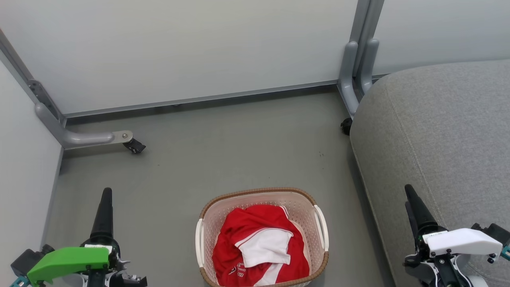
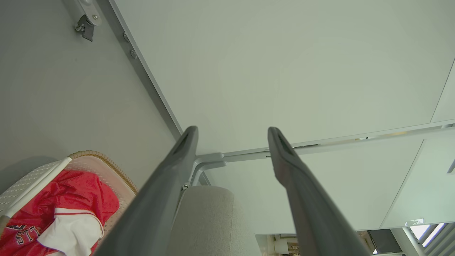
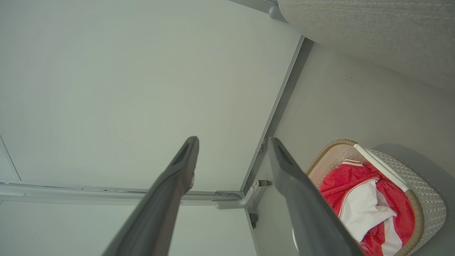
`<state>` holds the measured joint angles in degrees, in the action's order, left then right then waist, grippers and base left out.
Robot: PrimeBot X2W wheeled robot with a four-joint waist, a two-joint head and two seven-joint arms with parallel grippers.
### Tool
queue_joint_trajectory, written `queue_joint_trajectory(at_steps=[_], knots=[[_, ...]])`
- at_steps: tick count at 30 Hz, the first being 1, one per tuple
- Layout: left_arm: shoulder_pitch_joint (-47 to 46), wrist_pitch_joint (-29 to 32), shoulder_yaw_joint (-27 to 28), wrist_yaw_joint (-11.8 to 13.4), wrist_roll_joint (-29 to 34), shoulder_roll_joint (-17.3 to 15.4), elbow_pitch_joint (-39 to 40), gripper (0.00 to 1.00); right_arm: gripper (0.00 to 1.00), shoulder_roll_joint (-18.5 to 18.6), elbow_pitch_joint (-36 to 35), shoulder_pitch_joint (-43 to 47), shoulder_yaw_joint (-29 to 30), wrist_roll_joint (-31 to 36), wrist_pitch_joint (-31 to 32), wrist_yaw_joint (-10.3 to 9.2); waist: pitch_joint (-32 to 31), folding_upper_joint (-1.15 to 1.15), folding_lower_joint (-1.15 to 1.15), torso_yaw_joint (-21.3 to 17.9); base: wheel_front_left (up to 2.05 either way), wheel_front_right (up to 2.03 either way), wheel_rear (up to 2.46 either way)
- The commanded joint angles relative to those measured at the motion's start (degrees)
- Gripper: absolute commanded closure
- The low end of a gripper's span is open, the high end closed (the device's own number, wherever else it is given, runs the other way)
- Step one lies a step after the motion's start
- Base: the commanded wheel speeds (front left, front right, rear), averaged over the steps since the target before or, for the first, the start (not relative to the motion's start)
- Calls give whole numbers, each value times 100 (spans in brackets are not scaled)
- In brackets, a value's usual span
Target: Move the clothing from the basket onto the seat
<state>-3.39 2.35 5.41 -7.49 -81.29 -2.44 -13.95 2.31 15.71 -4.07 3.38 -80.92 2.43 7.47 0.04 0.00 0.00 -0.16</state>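
Jersey (image 1: pixel 259 247) is in the basket (image 1: pixel 255 193), crumpled in a heap. Its long axis runs approx 12-to-6 in head view. A white panel lies on top near centre, and the white lettering sits at the 7 o'clock end. It's too bunched to tell which end is the neck. Nothing else is in the basket.

Basket stands upright on the grey floor (image 1: pixel 239 151), w/ its white handles at 3 and 9 and the brown rim arching at 12. Its near side is cut off by the pic edge.

Seat (image 1: pixel 438 139) is at 3 o'clock of the basket, apart from it w/ a strip of floor between. Its rounded corner points toward 11.

L gripper (image 2: pixel 231 131) hangs at 9 o'clock of the basket, fingers spread w/ nothing between them, tips pointing to 12. R gripper (image 3: pixel 233 142) is at 3 o'clock, over the seat's edge, also spread and empty, also pointing to 12. Neither touches the jersey or basket.

Pale partition (image 1: pixel 179 52) stands at 12, and its caster foot (image 1: pixel 133 145) is at 10.
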Motion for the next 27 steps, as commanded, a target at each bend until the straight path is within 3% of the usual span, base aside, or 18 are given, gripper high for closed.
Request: queue_joint_trajectory(at_steps=[1, 10, 27], knots=[[-28, -67, 21, 0, 281, -34, 158, 0, 0, 38, -130, -98, -6, 326, -70, 1, 0, 0, 0, 0, 0, 0, 0], [70, -285, 2, 57, 1374, -37, 435, 0, 0, 42, -336, -62, -212, 1652, -289, 1, 5, 0, 0, 1, 0, 0, 0], [290, -635, -325, 313, 3267, -43, 791, 0, 0, 119, -577, 38, -611, 3372, -641, 1, -22, 0, 0, -16, 0, 0, 0]])
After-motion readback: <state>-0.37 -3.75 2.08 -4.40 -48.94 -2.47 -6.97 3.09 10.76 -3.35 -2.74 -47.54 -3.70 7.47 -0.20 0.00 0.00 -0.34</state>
